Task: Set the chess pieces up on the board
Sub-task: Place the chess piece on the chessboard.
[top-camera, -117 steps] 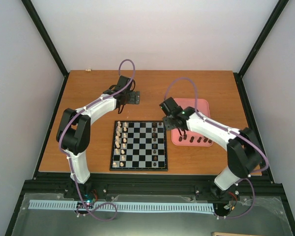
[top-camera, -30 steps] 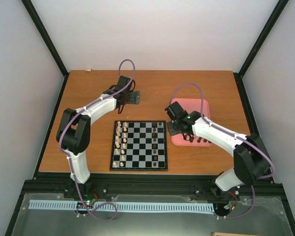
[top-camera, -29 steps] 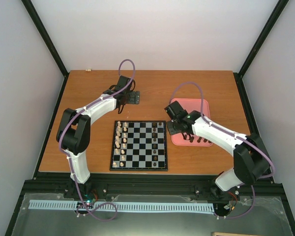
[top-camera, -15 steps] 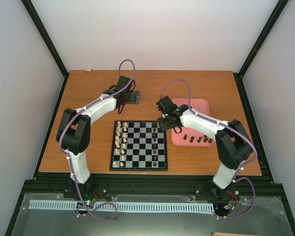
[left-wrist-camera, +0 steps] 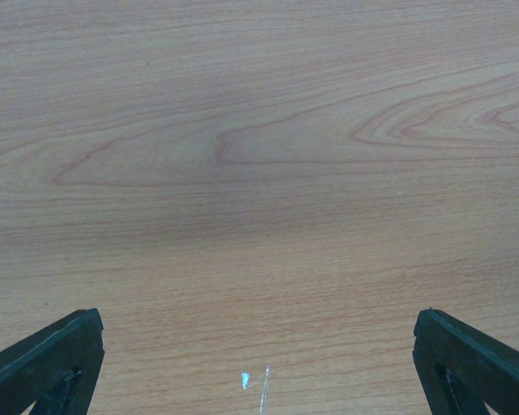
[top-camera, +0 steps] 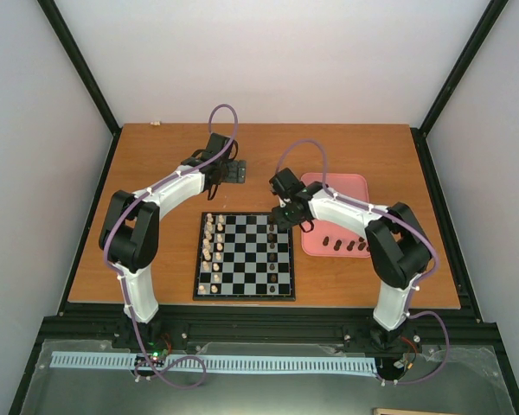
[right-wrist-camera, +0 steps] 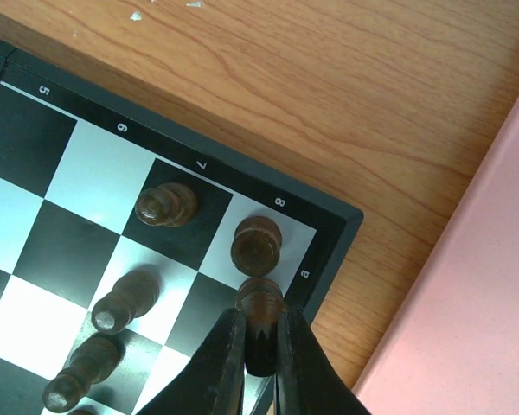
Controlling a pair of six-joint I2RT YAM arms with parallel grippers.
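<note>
The board [top-camera: 245, 298] lies at the table's middle front. Several dark chess pieces [top-camera: 272, 235] stand on its right side and several more lie in the pink tray [top-camera: 346, 185]. My right gripper [top-camera: 282, 216] hangs over the board's far right corner. In the right wrist view, this gripper [right-wrist-camera: 258, 316] is shut on a dark piece [right-wrist-camera: 259, 299], held upright just above the edge square beside a dark piece [right-wrist-camera: 257, 244] on the corner square. My left gripper [top-camera: 229, 171] rests behind the board; in the left wrist view it [left-wrist-camera: 258, 322] stands open over bare wood.
Cream pieces [top-camera: 212, 246] fill the board's left columns. Other dark pieces [right-wrist-camera: 166, 206] stand in the neighbouring column near the held one. The tray's edge [right-wrist-camera: 493, 285] lies close to the right of the board's frame [right-wrist-camera: 329, 251].
My right gripper has swung left from over the pink tray to the board's far right corner, shut on a dark piece. The left arm has stayed still.
</note>
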